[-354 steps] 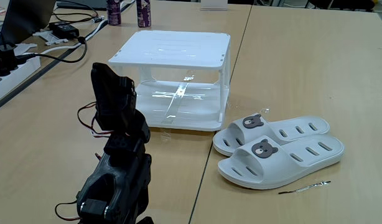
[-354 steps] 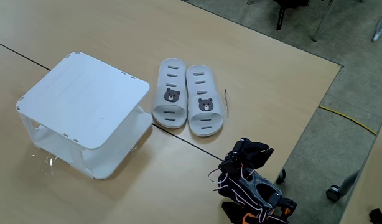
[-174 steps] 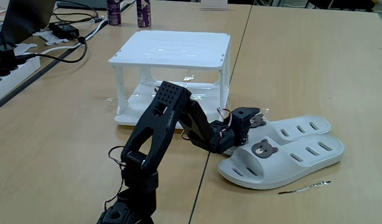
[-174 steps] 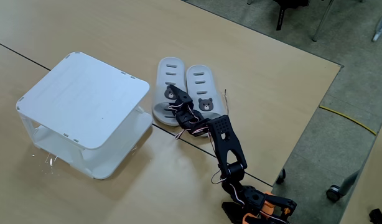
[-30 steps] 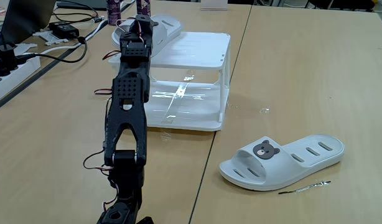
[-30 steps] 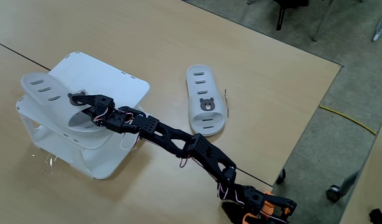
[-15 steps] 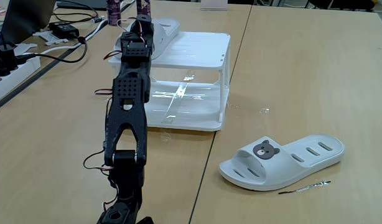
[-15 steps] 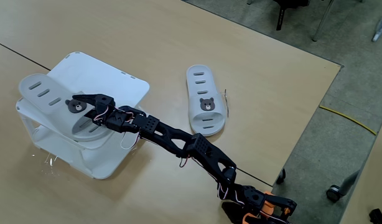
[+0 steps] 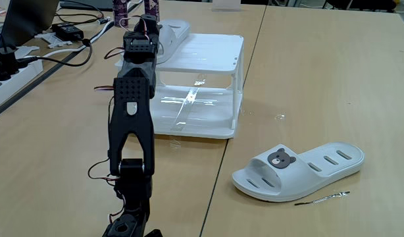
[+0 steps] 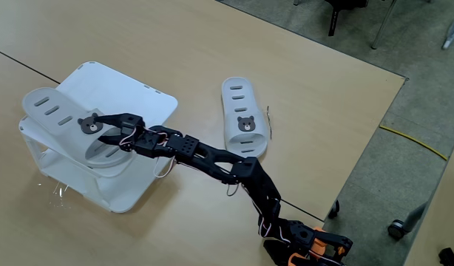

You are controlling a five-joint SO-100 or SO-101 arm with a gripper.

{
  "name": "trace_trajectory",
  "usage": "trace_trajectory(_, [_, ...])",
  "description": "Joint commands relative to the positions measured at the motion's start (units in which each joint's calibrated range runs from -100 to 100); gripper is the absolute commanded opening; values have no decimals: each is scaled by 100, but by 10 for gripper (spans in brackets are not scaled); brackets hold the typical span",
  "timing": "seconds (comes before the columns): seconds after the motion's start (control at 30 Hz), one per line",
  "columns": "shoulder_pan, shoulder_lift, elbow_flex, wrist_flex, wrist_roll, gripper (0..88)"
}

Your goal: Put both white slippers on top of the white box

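Fixed view: white bear-face slipper [image 10: 72, 129] flat on white box [image 10: 138, 100]; jaws open beside it.

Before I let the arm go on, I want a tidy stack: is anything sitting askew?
Yes. The slipper on the white box lies diagonally near a corner, its heel end overhanging the edge. The gripper is at its toe end. The other slipper lies on the table.

Low behind-arm view, perhaps nearer; high oblique view from the arm's left
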Motion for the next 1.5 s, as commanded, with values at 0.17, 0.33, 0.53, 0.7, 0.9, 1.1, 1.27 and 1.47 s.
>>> trace_trajectory(0.17, [66,-3246,2708,6,42,242])
trace_trajectory(0.33, [41,-4634,3944,-11,42,237])
trace_trajectory(0.53, [66,-5139,3989,-72,42,80])
trace_trajectory(0.7, [8,-6216,5108,-917,42,7])
trace_trajectory(0.9, [57,-6990,8409,-6086,42,7])
trace_trajectory(1.1, [600,-7545,11495,-7389,42,7])
trace_trajectory(1.27, [847,-7074,12794,-7389,42,7])
trace_trajectory(1.47, [880,-4634,12776,-7785,42,7])
